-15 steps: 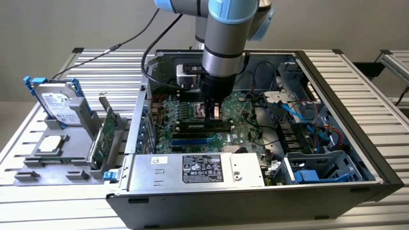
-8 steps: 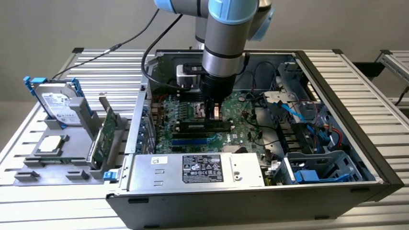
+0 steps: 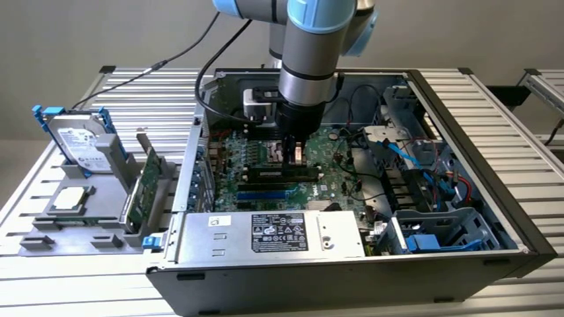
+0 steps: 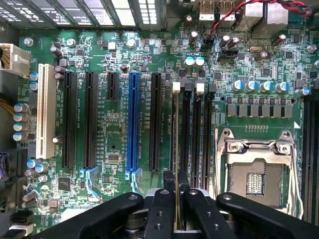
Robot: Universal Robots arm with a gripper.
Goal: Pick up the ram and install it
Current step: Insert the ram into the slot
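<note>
Ribbed aluminium tabletop is noted as the work surface. One black metal tower case is laid on it, open side up. One silver-grey robot arm with blue joints is lowered into the case. One silver boxed power supply with a black label is seen at six o'clock inside the case. One green motherboard is seen at twelve o'clock from it.

At nine o'clock from the case, in the exterior view, one grey plastic holder is placed. One silver boxy hard drive and one wide green expansion card are stood in it.

On the board are counted one empty silver processor socket, more than four black memory slots and one blue expansion slot.

The ram, a thin green stick seen edge-on, is clamped between the fingers of the black gripper. It is lined up lengthwise along the memory slot farthest from the socket. Whether it is seated cannot be told.

Risks, as judged:
- The stick could be driven onto the slot wall if it is slightly off line.
- One end could be left high if the press is tilted.
- The thin board could be slid in the grip under load.
- Seating could be blocked by a closed latch or a reversed notch.
</note>
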